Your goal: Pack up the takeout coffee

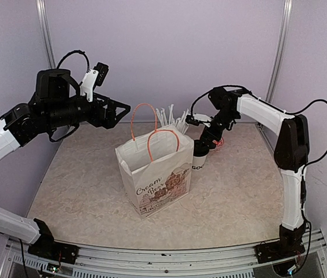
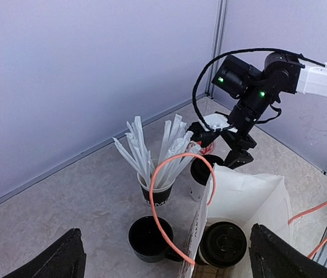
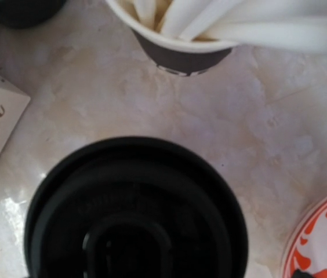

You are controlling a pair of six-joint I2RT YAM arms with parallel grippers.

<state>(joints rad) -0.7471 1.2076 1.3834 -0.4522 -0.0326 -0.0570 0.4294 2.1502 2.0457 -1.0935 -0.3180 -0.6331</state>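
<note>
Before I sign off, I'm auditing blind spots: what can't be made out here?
- Top view: the walls of the paper bag hide its inside and the black mug behind it.
- Right wrist view: the lid is blurred and cut by the bottom edge; the right end effector has its fingers out of frame.
- Right wrist view: a red-patterned white object, cropped by the corner, is unidentifiable.
- Left wrist view: the bagged cup shows only its top.
</note>
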